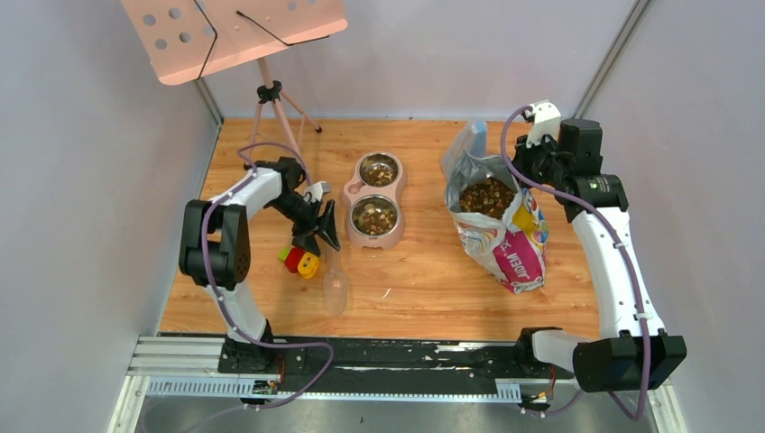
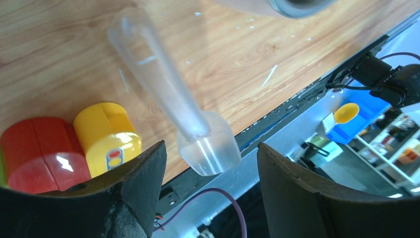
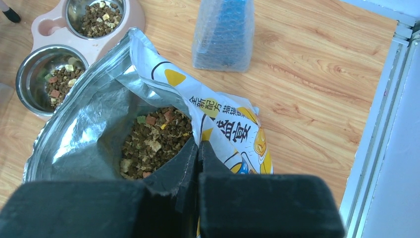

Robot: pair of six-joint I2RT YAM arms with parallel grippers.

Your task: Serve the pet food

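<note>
From where I stand, the brown and tan kibble pet food (image 3: 153,141) sits mostly inside the open white, yellow and pink printed foil bag (image 3: 218,114). A portion also lies in each steel cup of the pink double-bowl feeder (image 3: 47,27). The right end effector (image 3: 198,153) is clamped together on the bag's rim, holding its mouth open. The left end effector (image 2: 210,158) stands wide apart and empty over the clear plastic scoop (image 2: 163,84). The scoop lies flat on the wooden tabletop (image 2: 237,54), its cup end in line with the gap and touching neither finger, as far as I can tell.

The scoop looks light and slick, so I'd worry that an off-centre close skids it away or knocks it into the red and yellow block toy (image 2: 74,144) just beside it. The bag looks soft and is leaning. A tug or a slip at its rim could slump it and spill kibble across the tabletop.
</note>
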